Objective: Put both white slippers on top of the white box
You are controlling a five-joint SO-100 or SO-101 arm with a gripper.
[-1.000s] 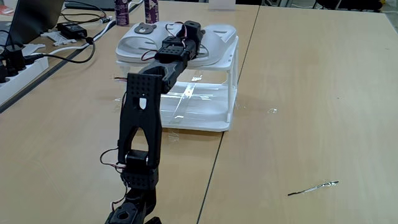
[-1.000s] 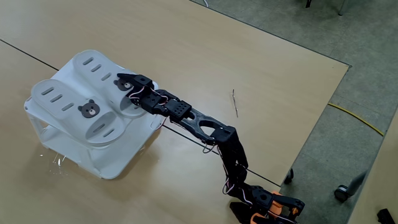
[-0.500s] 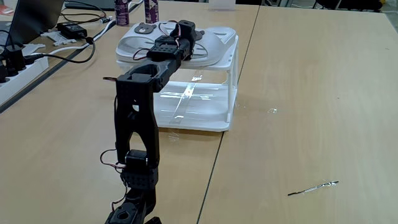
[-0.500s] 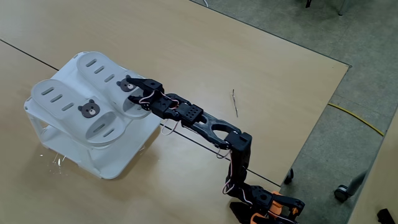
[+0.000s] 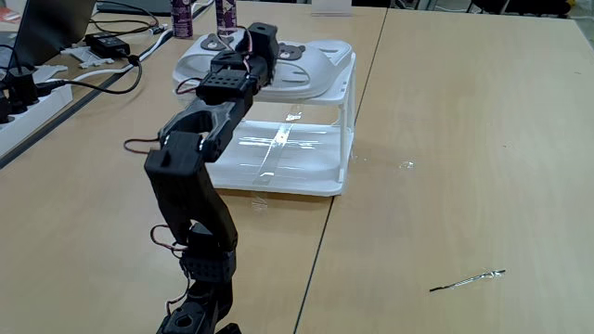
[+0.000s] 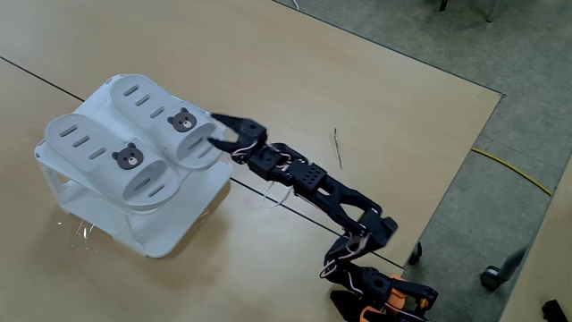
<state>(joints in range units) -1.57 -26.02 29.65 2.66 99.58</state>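
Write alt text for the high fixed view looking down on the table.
Two white slippers with bear badges lie side by side on top of a white box on a wooden table. The black arm's end effector is open beside the nearer slipper, holding nothing.

The black arm rises from its base at the table edge, folds at the elbow and reaches forward nearly level, its gripper with fingers parted and seemingly holding nothing, though in a fixed view the gripper is seen from behind and its tips are hidden.
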